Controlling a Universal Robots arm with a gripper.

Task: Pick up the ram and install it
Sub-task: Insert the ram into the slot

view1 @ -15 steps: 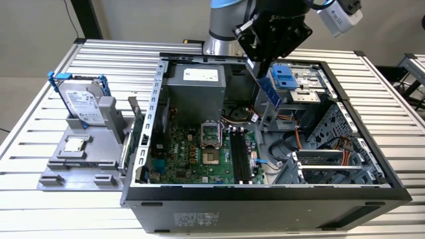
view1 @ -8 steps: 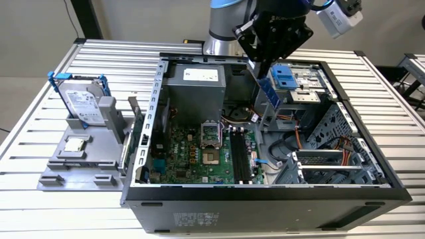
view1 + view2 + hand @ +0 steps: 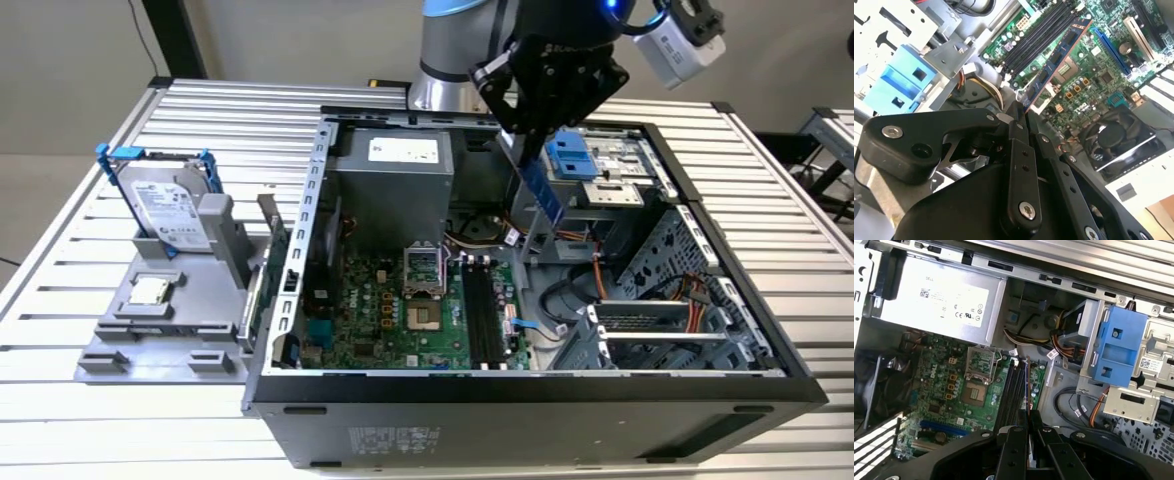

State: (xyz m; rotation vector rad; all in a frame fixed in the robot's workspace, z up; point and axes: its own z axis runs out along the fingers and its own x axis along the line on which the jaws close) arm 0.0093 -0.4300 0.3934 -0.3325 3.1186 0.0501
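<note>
Slatted bench (image 3: 80, 420) with open computer case (image 3: 534, 385). Clamped in gripper (image 3: 530, 135): ram (image 3: 539, 190), hanging above memory slots (image 3: 483, 315), not yet seated. Best lined up lengthwise with a slot, pressed evenly

Bright, even light fell from above on the slatted table (image 3: 80, 430), with soft shadows inside the computer case (image 3: 534, 395). In the second wrist view the metal drive cage (image 3: 889, 25) glared white; the gripper (image 3: 1021, 111) read near-black.

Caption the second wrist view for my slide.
Black gripper holds a long dark blue-green ram stick over the green motherboard.
</note>
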